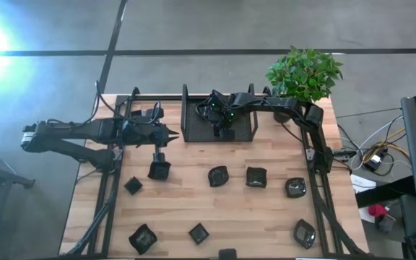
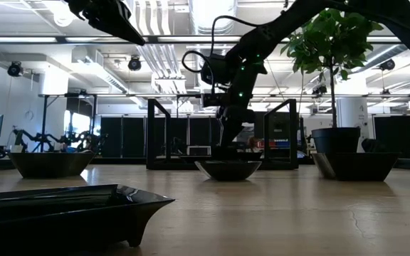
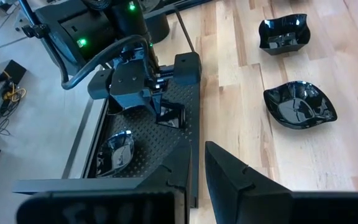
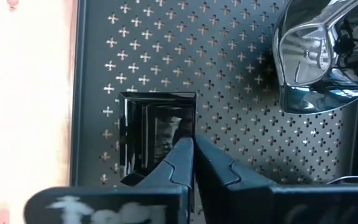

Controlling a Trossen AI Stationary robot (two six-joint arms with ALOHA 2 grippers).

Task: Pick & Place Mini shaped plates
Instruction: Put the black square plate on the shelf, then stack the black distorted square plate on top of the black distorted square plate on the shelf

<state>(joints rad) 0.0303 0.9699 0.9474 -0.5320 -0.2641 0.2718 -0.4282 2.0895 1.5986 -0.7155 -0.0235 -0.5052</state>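
My right gripper (image 1: 225, 131) reaches down into the black mesh tray (image 1: 193, 123) at the table's far edge and is shut on a small square black plate (image 4: 157, 134). A rounded glossy plate (image 4: 322, 62) lies on the tray floor beside it. My left gripper (image 1: 175, 134) hovers left of the tray with its fingers slightly apart, holding nothing. Several more mini plates rest on their bases on the wooden table, among them one (image 1: 159, 170) just below the left gripper, a pair (image 1: 218, 176) (image 1: 256, 177) mid-table, and others along the near edge (image 1: 198, 232). My right gripper (image 4: 196, 144) pinches one side wall of the square plate (image 4: 193, 121), one finger (image 4: 180, 160) inside the dish and one outside. The fingers come from above, pointing down. The plate sits level at the tray's mesh floor (image 3: 169, 115); whether it touches the floor I cannot tell.
A potted green plant (image 1: 305, 72) stands at the far right corner, close to the right arm. The tray has raised end frames (image 1: 186, 108). Black rails run along both table sides (image 1: 110, 195). Bare wood lies between the tray and the row of plates.
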